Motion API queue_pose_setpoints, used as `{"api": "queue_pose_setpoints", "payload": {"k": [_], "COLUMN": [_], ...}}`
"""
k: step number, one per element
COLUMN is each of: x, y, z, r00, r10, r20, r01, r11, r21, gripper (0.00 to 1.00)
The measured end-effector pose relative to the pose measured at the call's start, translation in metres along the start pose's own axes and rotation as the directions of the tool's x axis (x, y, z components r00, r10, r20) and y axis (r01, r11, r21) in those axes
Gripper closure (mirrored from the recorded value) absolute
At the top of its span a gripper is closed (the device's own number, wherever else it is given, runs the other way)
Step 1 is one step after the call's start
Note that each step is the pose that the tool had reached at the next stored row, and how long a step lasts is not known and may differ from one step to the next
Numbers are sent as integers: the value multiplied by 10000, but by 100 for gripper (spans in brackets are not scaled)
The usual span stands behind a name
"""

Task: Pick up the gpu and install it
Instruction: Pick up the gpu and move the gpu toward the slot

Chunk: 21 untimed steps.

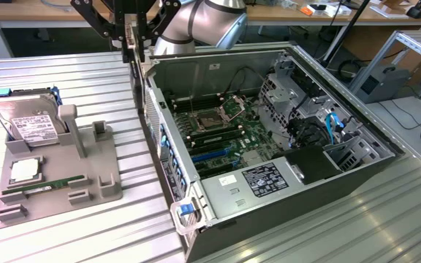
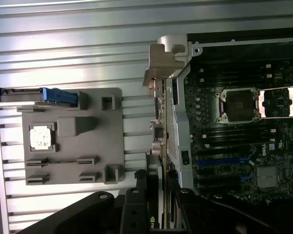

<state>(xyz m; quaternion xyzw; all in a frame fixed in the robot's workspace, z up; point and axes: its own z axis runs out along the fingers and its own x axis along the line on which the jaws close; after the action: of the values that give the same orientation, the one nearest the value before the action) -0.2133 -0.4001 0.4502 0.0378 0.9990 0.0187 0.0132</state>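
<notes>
Black claw [image 2: 162, 197] apparently clamps thin, flat, silvery-edged gpu [image 2: 159, 127], seen edge-on.

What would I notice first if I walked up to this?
A big computer case lies open on the metal table, its green motherboard showing. Over the case's edge on the exterior view's left, the robot's fingers pinch the gpu edge-on. Next to the case, a grey holder has a hard drive standing in it.

The arm [image 1: 203, 22] points its hand [image 1: 135, 44] straight down, black fingers [image 2: 134, 204] clamped on the upright gpu [image 2: 158, 126].
</notes>
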Motion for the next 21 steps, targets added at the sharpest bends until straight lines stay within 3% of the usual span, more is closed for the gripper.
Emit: {"api": "queue_pose_setpoints", "payload": {"k": [21], "x": [-194], "y": [15], "z": [5], "r00": [10000], "r10": [0], "r20": [0], "r01": [0], "r11": [10000], "r21": [0], "gripper": [73]}}
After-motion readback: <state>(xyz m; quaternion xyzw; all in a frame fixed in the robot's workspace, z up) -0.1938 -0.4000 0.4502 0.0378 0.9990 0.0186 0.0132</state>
